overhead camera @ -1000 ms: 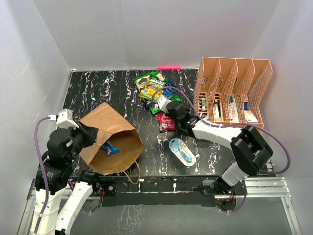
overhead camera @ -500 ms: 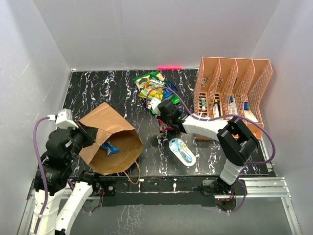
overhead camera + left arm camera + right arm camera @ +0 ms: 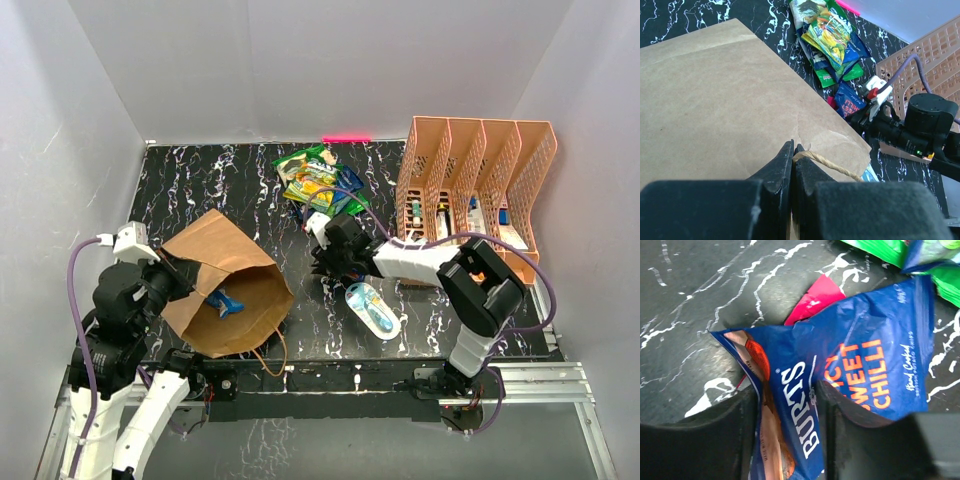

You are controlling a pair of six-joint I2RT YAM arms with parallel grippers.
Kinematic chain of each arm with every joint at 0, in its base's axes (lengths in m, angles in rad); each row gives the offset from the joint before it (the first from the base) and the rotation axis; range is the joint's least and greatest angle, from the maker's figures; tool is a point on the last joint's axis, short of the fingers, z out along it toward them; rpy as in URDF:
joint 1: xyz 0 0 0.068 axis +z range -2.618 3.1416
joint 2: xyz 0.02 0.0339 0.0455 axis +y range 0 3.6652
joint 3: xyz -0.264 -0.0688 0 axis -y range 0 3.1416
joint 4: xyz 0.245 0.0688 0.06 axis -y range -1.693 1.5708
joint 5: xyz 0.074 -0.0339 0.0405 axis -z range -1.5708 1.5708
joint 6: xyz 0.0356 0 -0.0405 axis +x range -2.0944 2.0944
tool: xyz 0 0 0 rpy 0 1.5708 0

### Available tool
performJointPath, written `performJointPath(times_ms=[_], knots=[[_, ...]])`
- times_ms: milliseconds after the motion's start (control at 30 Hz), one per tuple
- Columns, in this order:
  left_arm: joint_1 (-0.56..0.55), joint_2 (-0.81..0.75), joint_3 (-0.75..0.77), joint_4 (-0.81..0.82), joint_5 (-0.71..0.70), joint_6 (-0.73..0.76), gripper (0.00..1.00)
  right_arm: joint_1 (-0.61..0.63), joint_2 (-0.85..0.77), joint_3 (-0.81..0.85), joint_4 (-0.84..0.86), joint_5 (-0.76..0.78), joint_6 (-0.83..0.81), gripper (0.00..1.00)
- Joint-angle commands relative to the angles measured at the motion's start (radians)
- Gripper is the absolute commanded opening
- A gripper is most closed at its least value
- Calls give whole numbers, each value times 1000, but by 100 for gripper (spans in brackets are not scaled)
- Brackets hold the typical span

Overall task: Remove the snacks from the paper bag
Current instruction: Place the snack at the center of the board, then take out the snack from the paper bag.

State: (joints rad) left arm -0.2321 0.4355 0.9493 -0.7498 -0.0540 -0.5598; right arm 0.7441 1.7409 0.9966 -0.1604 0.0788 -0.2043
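Note:
The brown paper bag lies on its side at the near left with its mouth toward the middle, and a blue packet shows inside it. My left gripper is shut on the bag's rim and twisted handle. My right gripper is low over the table right of the bag and opening around a dark blue snack packet. A red packet lies under it. Green, yellow-green and blue snack packets lie piled at the back centre.
A white-and-teal blister pack lies just near-right of my right gripper. The peach mesh organizer stands at the back right, close to the right arm. White walls enclose the black marbled table.
My right gripper has swung from the snack pile toward the near left, now covering the red packet. The left gripper and the bag have not moved.

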Motion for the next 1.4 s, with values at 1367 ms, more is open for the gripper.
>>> performJointPath(times_ms=[1367], knots=[[-2,9,8,16,44,-46,0,590,-71,45,474,-189,-755,83]])
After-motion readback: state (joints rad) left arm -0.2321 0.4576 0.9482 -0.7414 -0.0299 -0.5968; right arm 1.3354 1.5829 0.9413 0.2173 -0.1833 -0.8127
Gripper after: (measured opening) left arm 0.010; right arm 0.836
